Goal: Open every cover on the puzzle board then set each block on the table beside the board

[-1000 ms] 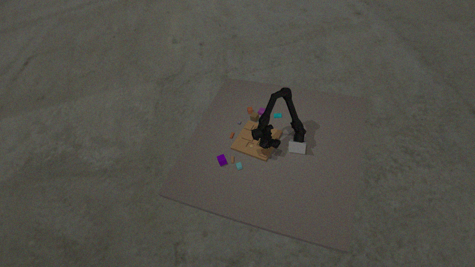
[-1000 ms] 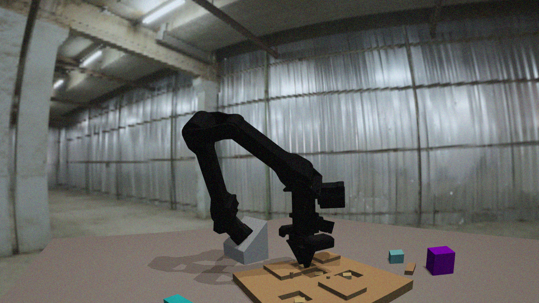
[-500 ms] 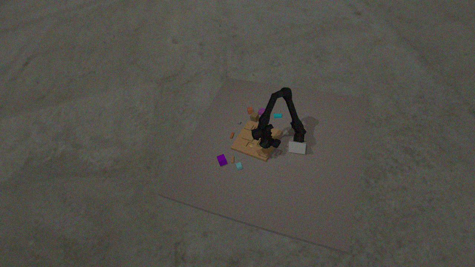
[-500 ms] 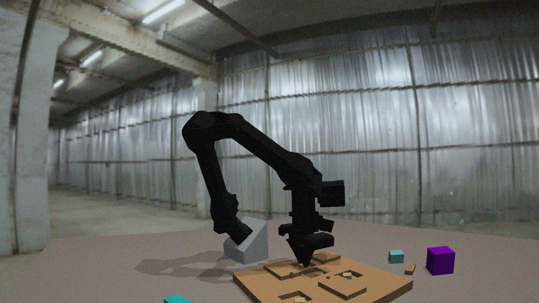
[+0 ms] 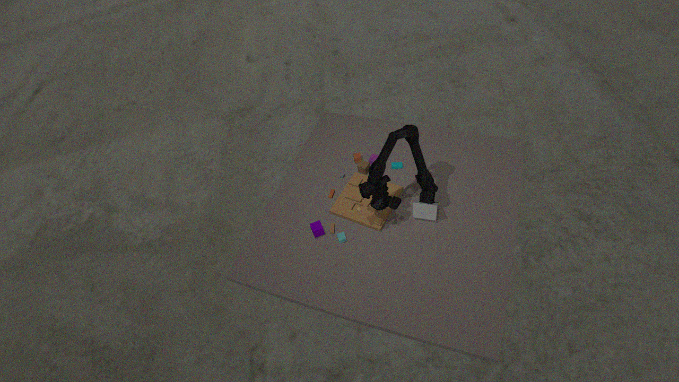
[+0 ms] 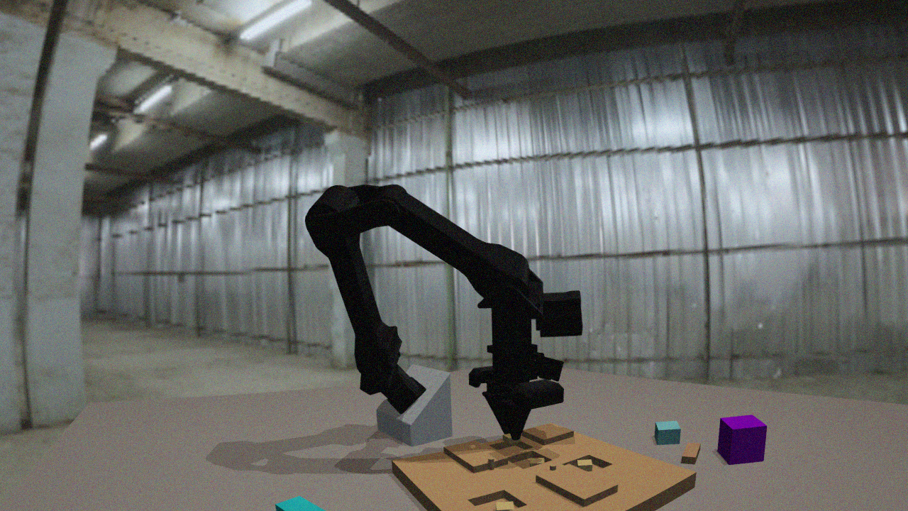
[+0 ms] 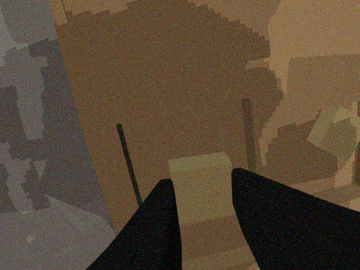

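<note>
The wooden puzzle board (image 5: 346, 214) (image 6: 657, 471) (image 7: 150, 75) lies on the table under my arm. My gripper (image 6: 515, 436) (image 7: 201, 186) is shut on a pale yellow block (image 7: 202, 199), its fingertips just above an uncovered well near the board's back. Three other pale blocks sit in uncovered wells: one (image 6: 536, 460) in the middle, one (image 6: 584, 463) to the right, and one (image 6: 504, 505) at the front. Three covers show beside wells: a back cover (image 6: 547, 433), a left cover (image 6: 472, 455) and a front-right cover (image 6: 574, 485). The front well's cover is outside the exterior view.
A purple cube (image 5: 316, 228) (image 6: 741, 439), a teal block (image 5: 341, 237) (image 6: 667, 433) and a brown piece (image 5: 332, 228) (image 6: 690, 453) lie off one side. A cyan block (image 5: 397, 165) (image 6: 299, 504), a brown cube (image 5: 363, 167) and an orange block (image 5: 357, 157) lie beyond other edges.
</note>
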